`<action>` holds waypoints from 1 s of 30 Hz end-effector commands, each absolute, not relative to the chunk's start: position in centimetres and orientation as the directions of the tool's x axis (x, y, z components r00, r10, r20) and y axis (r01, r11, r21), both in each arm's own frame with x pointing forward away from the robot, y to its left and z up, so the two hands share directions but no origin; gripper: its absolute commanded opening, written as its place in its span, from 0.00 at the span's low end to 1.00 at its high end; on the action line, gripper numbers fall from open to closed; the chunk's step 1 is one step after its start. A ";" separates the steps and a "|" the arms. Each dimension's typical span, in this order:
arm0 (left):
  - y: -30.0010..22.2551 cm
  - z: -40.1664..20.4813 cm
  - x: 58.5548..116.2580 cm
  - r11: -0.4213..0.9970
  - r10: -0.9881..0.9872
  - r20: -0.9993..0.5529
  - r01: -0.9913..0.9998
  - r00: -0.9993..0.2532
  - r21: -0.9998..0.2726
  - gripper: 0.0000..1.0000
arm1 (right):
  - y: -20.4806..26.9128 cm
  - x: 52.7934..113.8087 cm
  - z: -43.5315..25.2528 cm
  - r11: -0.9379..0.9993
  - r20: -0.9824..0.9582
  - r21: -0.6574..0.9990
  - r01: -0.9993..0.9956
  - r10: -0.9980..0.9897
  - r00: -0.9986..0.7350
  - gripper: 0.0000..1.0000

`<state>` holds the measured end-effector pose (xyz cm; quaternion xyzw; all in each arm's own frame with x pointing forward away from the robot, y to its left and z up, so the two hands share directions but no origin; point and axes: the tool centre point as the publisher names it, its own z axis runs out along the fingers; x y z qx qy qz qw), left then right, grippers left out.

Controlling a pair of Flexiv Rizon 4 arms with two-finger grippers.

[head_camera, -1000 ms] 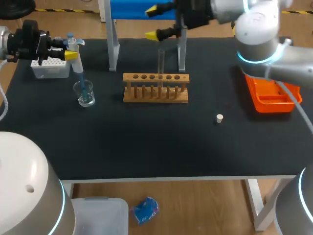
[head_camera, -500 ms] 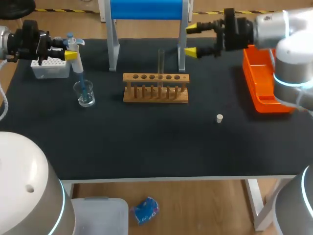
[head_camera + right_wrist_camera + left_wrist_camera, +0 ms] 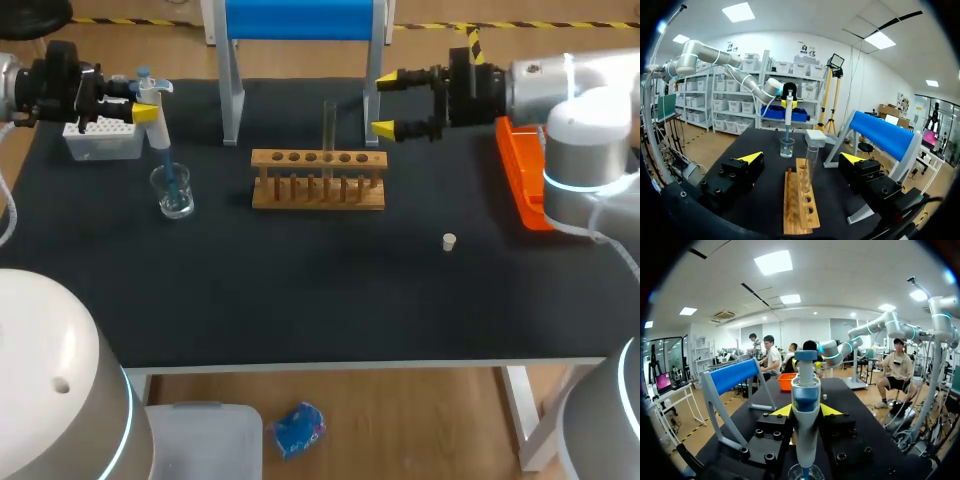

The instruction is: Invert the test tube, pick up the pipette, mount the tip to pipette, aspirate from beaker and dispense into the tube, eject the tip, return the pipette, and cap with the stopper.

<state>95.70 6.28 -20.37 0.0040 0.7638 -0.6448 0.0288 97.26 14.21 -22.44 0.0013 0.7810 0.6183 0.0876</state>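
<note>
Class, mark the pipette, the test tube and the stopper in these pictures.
pipette (image 3: 805,440), left wrist view, white body.
test tube (image 3: 329,130), head view, upper glass wall.
stopper (image 3: 449,241), head view, its top.

The left arm and right arm are smooth silver-grey shells with glowing cyan rings at the joints. Behind the yellow wedge tips of the left gripper and right gripper sit black blocks studded with socket screws.
</note>
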 end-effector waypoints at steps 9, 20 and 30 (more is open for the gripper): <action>6.4 -20.3 95.8 0.169 -0.028 -0.048 0.043 -0.998 -0.985 0.00 | 15.3 98.7 -22.8 0.265 -0.127 0.959 -0.095 0.106 -0.986 1.00; 6.4 -20.3 95.8 0.169 -0.028 -0.048 0.043 -0.998 -0.985 0.00 | 15.3 98.6 -22.8 0.255 -0.129 0.962 -0.098 0.108 -0.986 1.00; 6.4 -20.3 95.8 0.169 -0.028 -0.048 0.043 -0.998 -0.985 0.00 | 15.3 98.6 -22.8 0.255 -0.129 0.962 -0.098 0.108 -0.986 1.00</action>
